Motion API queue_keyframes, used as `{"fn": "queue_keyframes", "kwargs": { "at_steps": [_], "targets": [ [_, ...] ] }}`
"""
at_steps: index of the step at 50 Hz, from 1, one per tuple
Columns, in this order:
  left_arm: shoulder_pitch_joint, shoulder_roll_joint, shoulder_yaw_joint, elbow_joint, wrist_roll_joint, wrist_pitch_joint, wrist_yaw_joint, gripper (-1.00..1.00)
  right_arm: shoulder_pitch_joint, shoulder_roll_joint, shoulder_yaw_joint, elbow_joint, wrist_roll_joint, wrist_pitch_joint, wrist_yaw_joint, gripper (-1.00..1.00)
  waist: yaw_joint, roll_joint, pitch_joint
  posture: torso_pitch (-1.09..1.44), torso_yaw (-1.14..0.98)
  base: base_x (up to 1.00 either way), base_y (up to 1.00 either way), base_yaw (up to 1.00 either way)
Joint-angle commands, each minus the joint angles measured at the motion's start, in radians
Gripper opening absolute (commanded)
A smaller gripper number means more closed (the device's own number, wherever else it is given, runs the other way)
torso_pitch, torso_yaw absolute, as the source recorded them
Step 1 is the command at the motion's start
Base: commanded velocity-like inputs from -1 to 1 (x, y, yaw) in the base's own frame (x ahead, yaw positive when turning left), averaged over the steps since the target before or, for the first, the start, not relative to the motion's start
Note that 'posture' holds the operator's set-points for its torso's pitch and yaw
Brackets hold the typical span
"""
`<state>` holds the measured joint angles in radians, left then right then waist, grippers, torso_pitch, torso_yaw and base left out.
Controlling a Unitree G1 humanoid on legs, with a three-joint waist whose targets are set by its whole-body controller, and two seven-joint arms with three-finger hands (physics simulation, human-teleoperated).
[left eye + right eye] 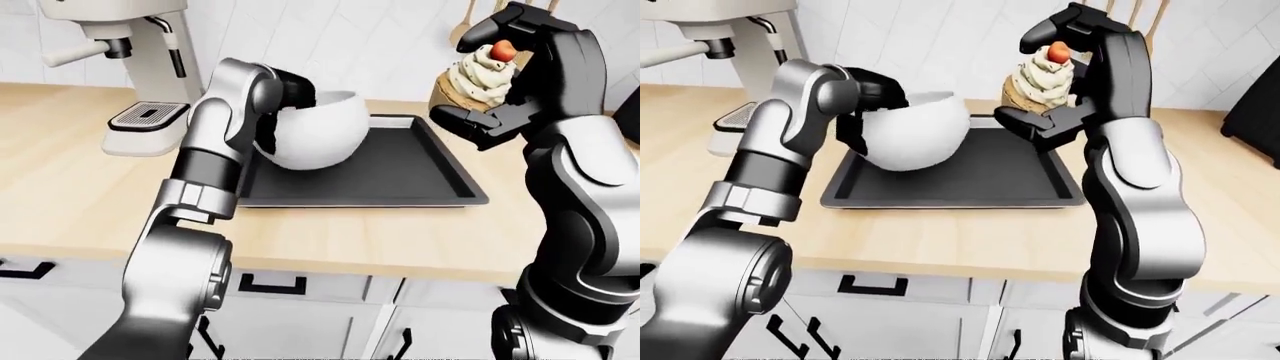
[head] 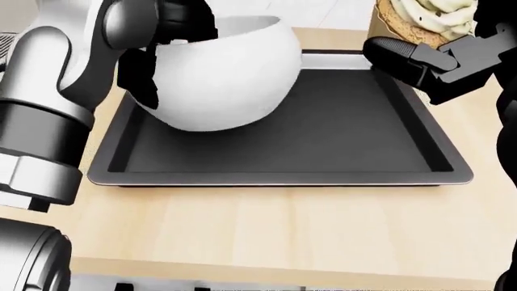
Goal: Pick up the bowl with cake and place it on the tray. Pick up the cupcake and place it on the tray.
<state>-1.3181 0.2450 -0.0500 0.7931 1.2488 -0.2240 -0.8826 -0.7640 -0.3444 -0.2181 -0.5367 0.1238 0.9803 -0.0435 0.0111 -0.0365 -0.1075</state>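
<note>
A white bowl rests on the left part of the black tray, tilted a little. My left hand is at the bowl's left rim, its black fingers closed over the rim. The cake inside is hidden. My right hand is shut on the cupcake, which has white frosting and a red cherry, and holds it in the air above the tray's right far corner. In the head view the cupcake is at the top right, above the tray.
A white coffee machine stands on the wooden counter to the left of the tray. Wooden utensils stand by the wall behind the cupcake. White drawers with black handles are below the counter edge.
</note>
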Motion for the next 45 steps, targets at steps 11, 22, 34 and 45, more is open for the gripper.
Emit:
{"fn": "queue_keyframes", "kwargs": {
  "at_steps": [11,22,34,45],
  "targets": [
    [-0.039,0.004,0.017,-0.097,-0.019,-0.011,0.017,0.36,-0.027,-0.025,-0.022,-0.021,0.023,-0.029,-0.023,-1.0,0.001,-0.004,-0.022,-0.23,0.0,0.0,0.0,0.0],
    [-0.025,0.035,0.053,-0.184,-0.051,0.002,-0.029,0.54,-0.029,-0.042,-0.031,-0.026,0.044,-0.021,-0.034,-1.0,0.001,-0.003,-0.025,-0.23,0.0,0.0,0.0,0.0],
    [0.058,0.053,0.12,-0.693,-0.264,0.378,-0.096,1.0,-0.059,-0.039,0.007,0.029,0.02,-0.037,-0.024,-1.0,-0.004,0.007,-0.013,-0.23,0.0,0.0,0.0,0.0],
    [0.159,0.075,0.132,-0.926,-0.329,0.589,-0.039,1.0,-0.07,-0.037,0.02,0.254,-0.047,-0.175,0.023,-1.0,-0.004,0.012,-0.019,-0.23,0.0,0.0,0.0,0.0]
  ]
}}
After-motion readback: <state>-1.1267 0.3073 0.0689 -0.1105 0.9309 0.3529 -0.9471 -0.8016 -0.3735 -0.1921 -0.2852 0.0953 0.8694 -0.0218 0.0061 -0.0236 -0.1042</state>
